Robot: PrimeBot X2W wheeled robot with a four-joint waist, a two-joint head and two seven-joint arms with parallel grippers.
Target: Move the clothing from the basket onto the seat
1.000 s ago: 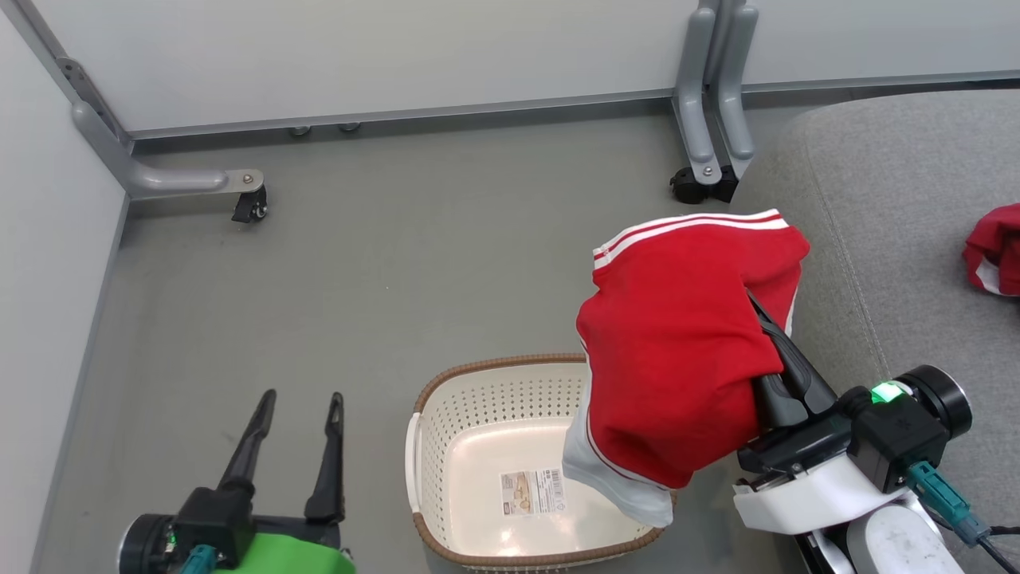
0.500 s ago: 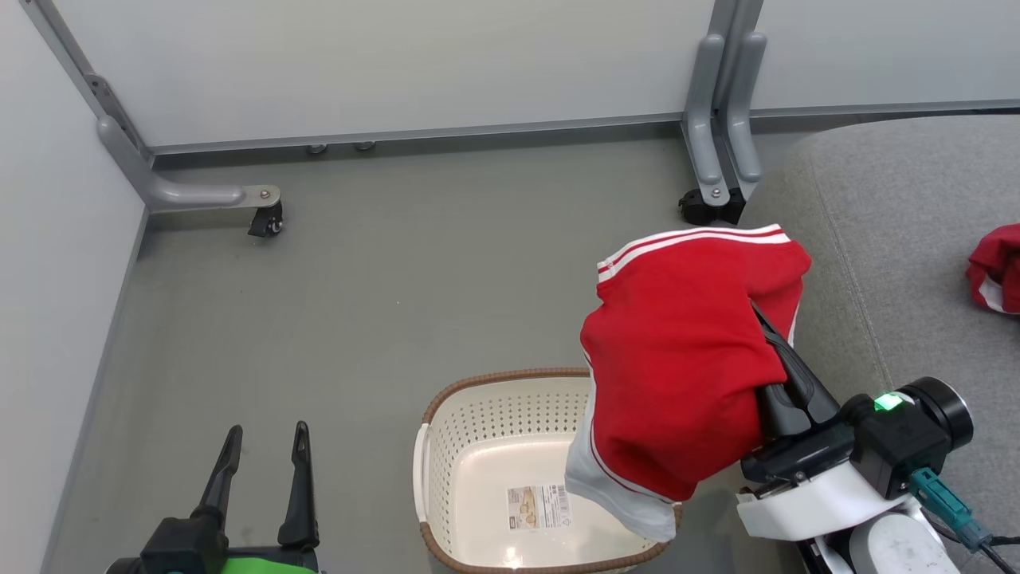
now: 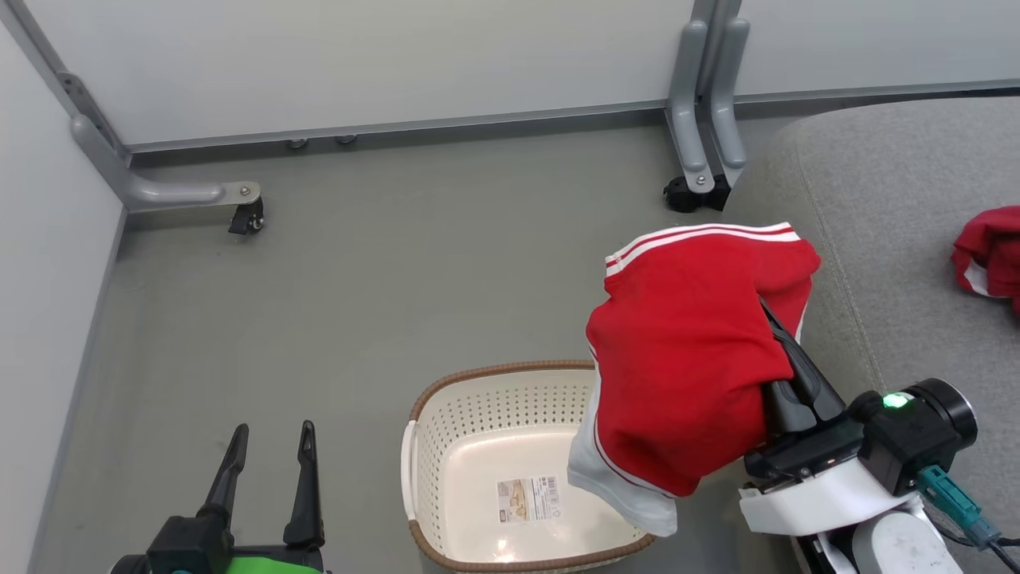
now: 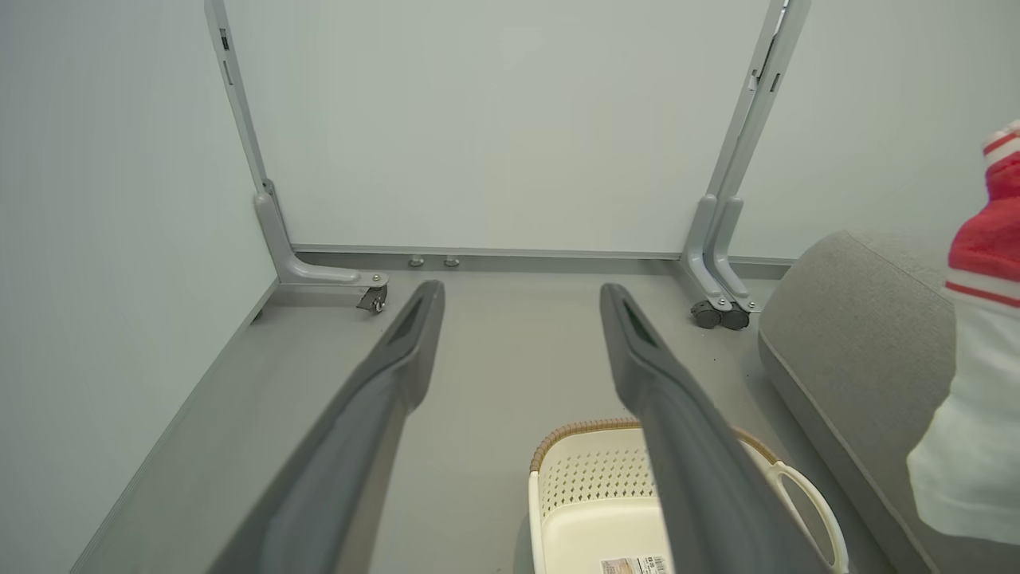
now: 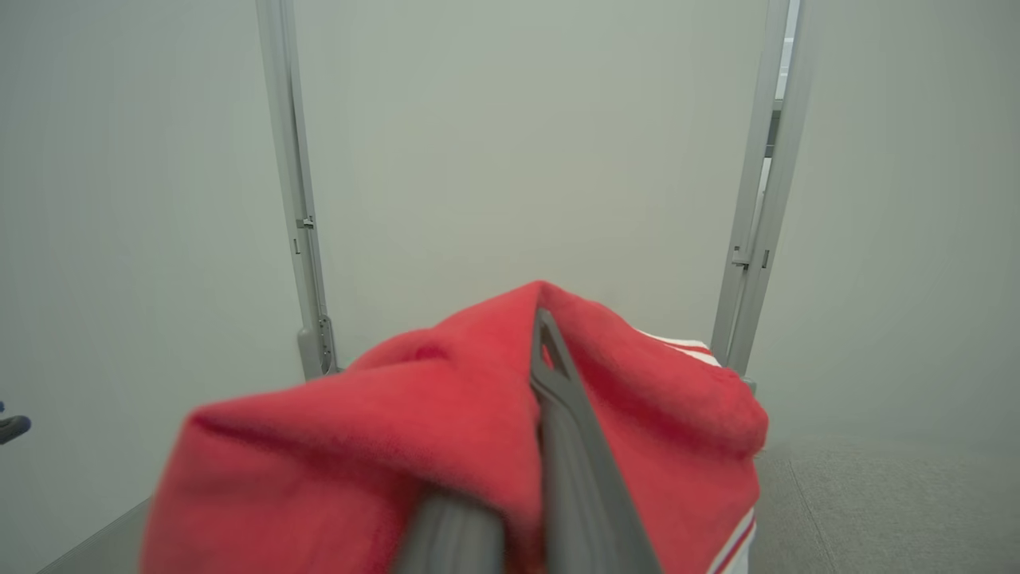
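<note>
The paper label (image 3: pixel 527 498) stuck to the bottom of the basket (image 3: pixel 494 402) carries a small picture and what looks like a barcode, but the print is too small to read. That label is what the basket holds. The basket stands on the grey floor (image 3: pixel 382 263), just beside the left edge of the seat (image 3: pixel 892 239). Over its right end hangs the striped garment (image 3: pixel 685 375), lifted clear, with its white panel drooping lowest; I cannot tell whether that panel brushes the rim. The right gripper (image 5: pixel 542 335) is clamped tight on this garment, its dark fingers buried in the red cloth with one tip poking through. The left gripper (image 3: pixel 272 430) hangs over the floor left of the basket, fingers spread wide and holding nothing. The plain red garment (image 3: pixel 988 251) lies on the seat, well in from that left edge. Against a second ago the head view has shifted a little. The striped garment hangs over the same end of the basket in the same grip, and the left gripper shows lower in the view.
</note>
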